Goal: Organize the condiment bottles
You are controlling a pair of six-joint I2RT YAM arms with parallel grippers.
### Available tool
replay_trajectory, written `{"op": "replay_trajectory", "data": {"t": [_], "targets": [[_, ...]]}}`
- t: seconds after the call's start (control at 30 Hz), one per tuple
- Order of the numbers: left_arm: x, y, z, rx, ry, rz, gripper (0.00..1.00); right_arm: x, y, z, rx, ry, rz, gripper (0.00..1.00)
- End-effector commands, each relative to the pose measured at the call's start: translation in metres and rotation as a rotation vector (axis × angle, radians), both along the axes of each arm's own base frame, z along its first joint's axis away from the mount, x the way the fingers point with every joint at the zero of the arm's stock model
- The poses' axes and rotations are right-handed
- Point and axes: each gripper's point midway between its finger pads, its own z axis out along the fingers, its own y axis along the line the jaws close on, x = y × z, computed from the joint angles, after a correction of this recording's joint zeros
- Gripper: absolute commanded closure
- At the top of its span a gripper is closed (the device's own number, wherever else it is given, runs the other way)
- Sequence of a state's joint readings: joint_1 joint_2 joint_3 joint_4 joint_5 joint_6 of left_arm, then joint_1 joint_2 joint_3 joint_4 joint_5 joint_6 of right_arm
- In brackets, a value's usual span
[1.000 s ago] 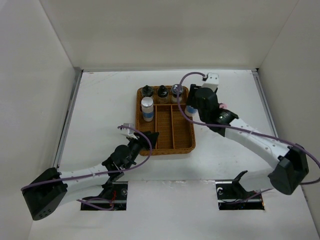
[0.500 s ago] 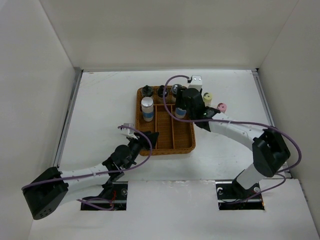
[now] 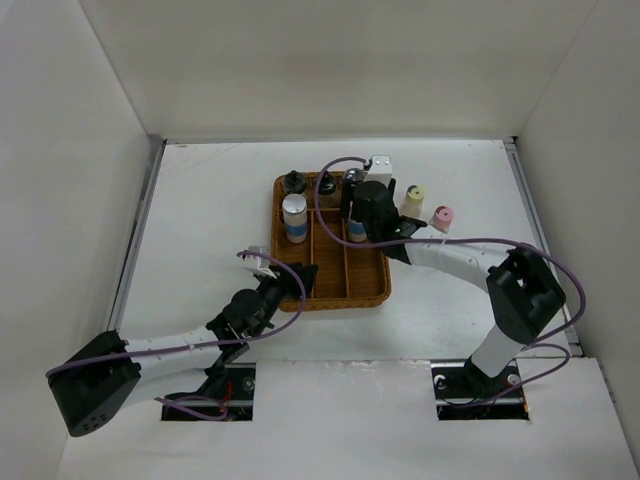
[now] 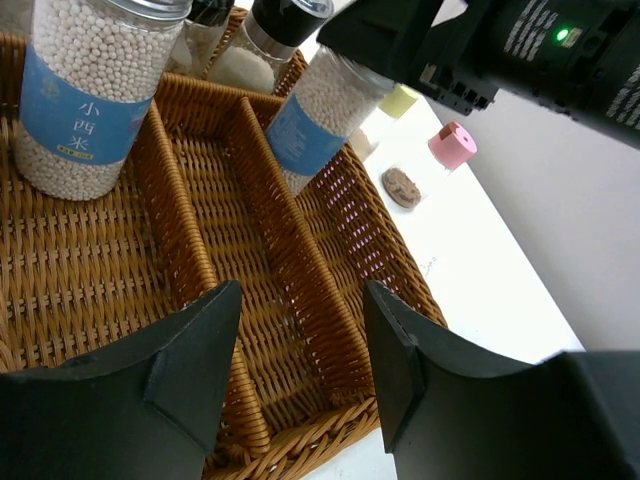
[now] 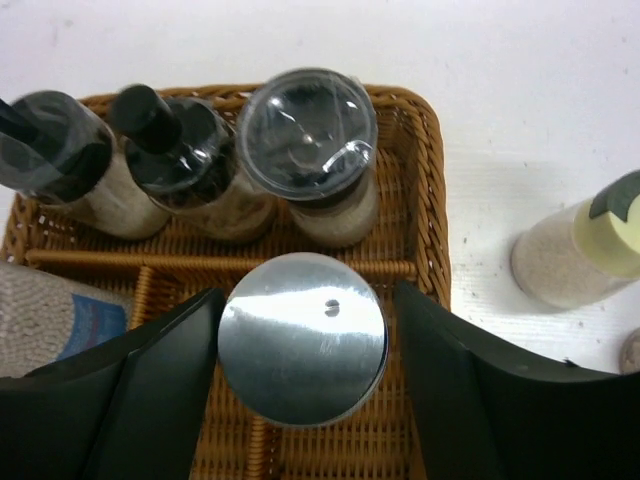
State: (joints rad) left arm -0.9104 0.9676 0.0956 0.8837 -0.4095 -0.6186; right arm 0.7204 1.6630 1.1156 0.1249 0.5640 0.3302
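The tray holds three dark-capped bottles across its back section, the left jar of white pearls in the wide left compartment, and the silver-lidded right jar in the right long compartment; the yellow-capped bottle and pink-capped bottle stand on the worktop just right of the tray; a second ago the right gripper was at the tray's right rim; now its fingers are spread either side of the right jar's lid; the left gripper, unmoved, hangs spread over the near rim, pinching nothing; the left jar's blue label reads 小西米.
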Motion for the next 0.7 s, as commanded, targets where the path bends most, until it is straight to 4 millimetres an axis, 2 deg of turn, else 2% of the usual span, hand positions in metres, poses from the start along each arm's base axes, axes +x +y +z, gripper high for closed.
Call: {"op": "replay_trajectory", "data": {"t": [0.0, 0.13, 0.27, 0.3, 0.37, 0.43, 0.5, 0.57, 0.67], "targets": [[0.0, -0.003, 0.012, -0.049, -0.025, -0.01, 0.5, 0.012, 0.012, 0.053, 0.11, -0.137, -0.013, 0.21], [-0.001, -0.004, 0.014, -0.05, -0.031, -0.014, 0.5, 0.002, 0.007, 0.076, 0.148, -0.17, -0.006, 0.15], [-0.002, -0.003, 0.018, -0.065, -0.042, -0.014, 0.5, -0.014, -0.005, 0.103, 0.194, -0.213, 0.005, 0.14], [-0.002, -0.002, 0.02, -0.066, -0.046, -0.012, 0.5, -0.018, -0.012, 0.107, 0.202, -0.222, -0.001, 0.16], [-0.002, -0.001, 0.018, -0.062, -0.044, -0.008, 0.5, -0.02, -0.035, 0.113, 0.212, -0.237, -0.039, 0.28], [-0.001, -0.001, 0.016, -0.064, -0.036, -0.01, 0.5, -0.016, -0.06, 0.111, 0.223, -0.235, -0.088, 0.47], [-0.003, -0.002, 0.02, -0.072, -0.046, -0.016, 0.5, -0.008, -0.083, 0.097, 0.214, -0.202, -0.136, 0.59], [-0.003, -0.002, 0.019, -0.066, -0.046, -0.015, 0.5, 0.003, -0.102, 0.076, 0.175, -0.139, -0.181, 0.63], [-0.002, -0.003, 0.017, -0.064, -0.038, -0.016, 0.5, 0.019, -0.12, 0.052, 0.106, -0.058, -0.232, 0.56]]}}
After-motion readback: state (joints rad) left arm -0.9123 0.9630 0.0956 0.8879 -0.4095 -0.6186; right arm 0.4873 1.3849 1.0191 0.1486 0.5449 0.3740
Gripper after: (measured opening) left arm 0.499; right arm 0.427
